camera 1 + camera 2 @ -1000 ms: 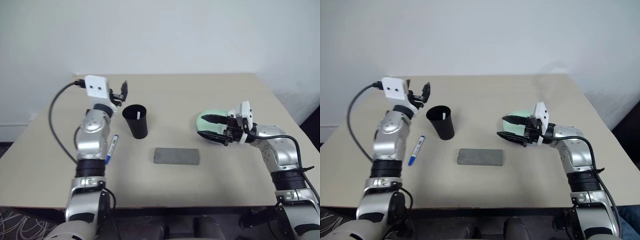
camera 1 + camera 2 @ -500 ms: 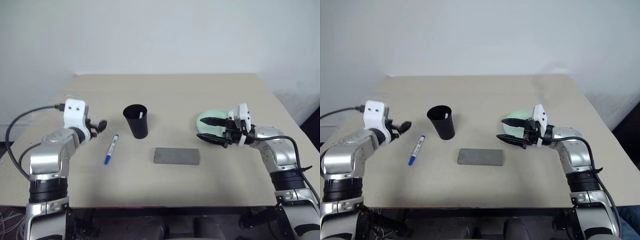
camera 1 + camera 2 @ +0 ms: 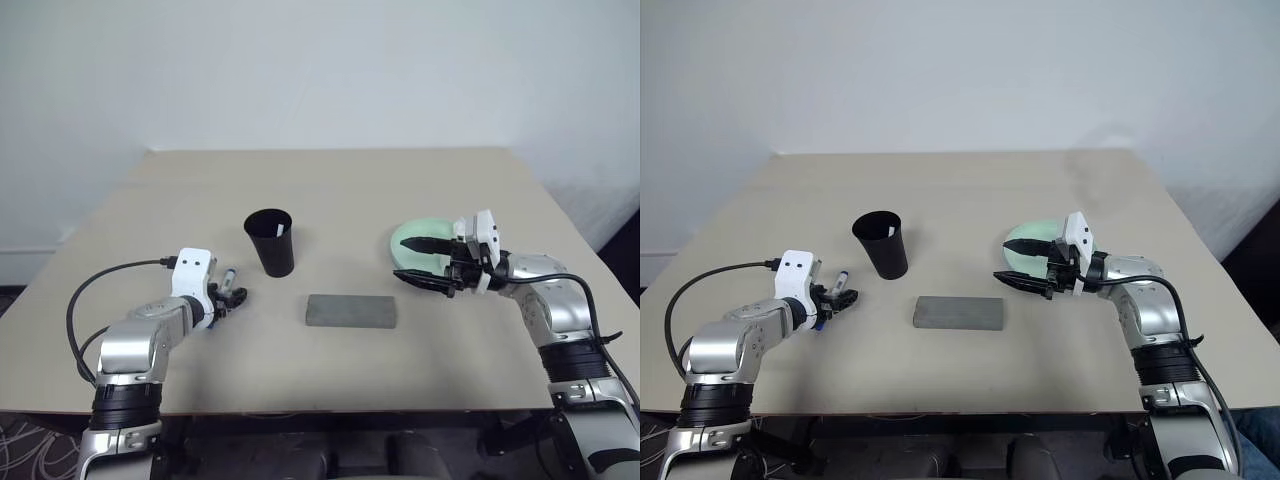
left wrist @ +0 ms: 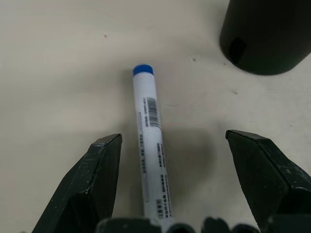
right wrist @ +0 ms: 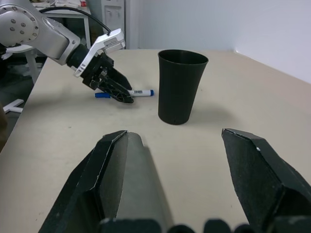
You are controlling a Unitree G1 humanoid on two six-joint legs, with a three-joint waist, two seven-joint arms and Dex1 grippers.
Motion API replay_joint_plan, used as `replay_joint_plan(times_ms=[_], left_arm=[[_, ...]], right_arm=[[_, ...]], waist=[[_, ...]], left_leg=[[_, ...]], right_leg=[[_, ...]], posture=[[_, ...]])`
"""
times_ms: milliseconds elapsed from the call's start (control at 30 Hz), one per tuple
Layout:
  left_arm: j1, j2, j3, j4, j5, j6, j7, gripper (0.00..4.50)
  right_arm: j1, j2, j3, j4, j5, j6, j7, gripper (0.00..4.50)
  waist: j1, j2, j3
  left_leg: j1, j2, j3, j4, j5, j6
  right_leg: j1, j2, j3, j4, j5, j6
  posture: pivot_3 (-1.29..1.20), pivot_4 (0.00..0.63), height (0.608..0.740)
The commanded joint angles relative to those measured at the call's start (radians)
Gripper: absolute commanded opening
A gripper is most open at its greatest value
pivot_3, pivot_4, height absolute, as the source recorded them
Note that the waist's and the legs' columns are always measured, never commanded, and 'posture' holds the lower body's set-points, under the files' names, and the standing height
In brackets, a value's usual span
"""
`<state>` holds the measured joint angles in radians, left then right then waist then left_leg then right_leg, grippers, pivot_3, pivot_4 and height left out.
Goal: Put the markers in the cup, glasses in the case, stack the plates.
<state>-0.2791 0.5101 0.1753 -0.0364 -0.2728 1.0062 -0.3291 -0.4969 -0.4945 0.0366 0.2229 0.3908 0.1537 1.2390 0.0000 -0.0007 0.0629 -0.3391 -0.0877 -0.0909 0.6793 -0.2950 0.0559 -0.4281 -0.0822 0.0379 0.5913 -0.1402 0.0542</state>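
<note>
A white marker with a blue cap [image 4: 148, 141] lies on the table left of the black cup [image 3: 272, 243]. My left gripper [image 3: 232, 296] is low over it, open, one finger on each side of the barrel and not touching it. A white marker end [image 3: 282, 231] shows inside the cup's rim. The grey case [image 3: 351, 311] lies shut in the middle. The glasses are out of view. My right gripper [image 3: 412, 262] hangs open above the near edge of a mint green plate [image 3: 412, 238], pointing toward the cup, with nothing between its fingers.
The beige table [image 3: 340, 190] has bare room behind the cup and in front of the case. Its front edge runs close to both arms. A black cable [image 3: 95, 300] loops from my left wrist.
My left arm has swung down and back from beside the cup's rim to the marker on the table, gripper now tilted downward. The right arm has not moved.
</note>
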Motion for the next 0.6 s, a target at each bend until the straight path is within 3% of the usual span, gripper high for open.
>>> replay_joint_plan(times_ms=[33,100,200,433,600], left_arm=[[-0.028,0.009,-0.004,0.004,0.013,-0.029,0.0,3.6],[-0.04,0.013,-0.012,0.025,0.022,-0.045,-0.001,3.44],[-0.05,0.017,-0.021,0.045,0.034,-0.067,-0.003,2.71],[-0.055,0.016,-0.024,0.056,0.044,-0.085,-0.005,0.25],[-0.056,0.017,-0.021,0.059,0.051,-0.096,0.003,0.14]], right_arm=[[-0.006,-0.002,-0.009,-0.018,0.004,-0.018,-0.001,3.33],[-0.004,-0.001,-0.009,-0.019,0.002,-0.02,-0.004,3.33],[-0.003,0.0,-0.009,-0.018,0.001,-0.023,-0.007,3.33],[-0.001,-0.003,-0.013,-0.018,-0.002,-0.026,-0.009,3.33],[-0.007,-0.001,-0.013,-0.011,-0.005,-0.028,-0.011,3.33]], waist=[[0.0,0.0,0.0],[0.0,0.0,0.0],[0.001,0.0,0.0],[0.001,0.0,0.0],[0.0,0.0,0.0]], left_leg=[[0.0,0.0,0.0,0.0,0.0,0.0],[0.0,0.001,0.0,0.0,0.0,0.0],[0.0,0.001,0.0,0.0,0.0,-0.001],[0.0,0.001,0.0,0.0,0.001,-0.001],[0.0,0.001,0.0,0.0,0.001,0.0]], right_leg=[[0.0,0.0,0.0,0.0,0.0,0.0],[0.0,0.001,0.0,0.0,0.0,0.0],[0.0,0.001,0.0,0.0,0.001,-0.001],[0.0,0.001,0.0,0.0,0.001,-0.001],[0.0,0.001,0.0,0.0,0.001,-0.001]], posture=[[0.0,0.0,0.74],[0.0,0.0,0.74],[0.0,0.0,0.74],[0.0,0.0,0.74],[0.0,0.0,0.74]])
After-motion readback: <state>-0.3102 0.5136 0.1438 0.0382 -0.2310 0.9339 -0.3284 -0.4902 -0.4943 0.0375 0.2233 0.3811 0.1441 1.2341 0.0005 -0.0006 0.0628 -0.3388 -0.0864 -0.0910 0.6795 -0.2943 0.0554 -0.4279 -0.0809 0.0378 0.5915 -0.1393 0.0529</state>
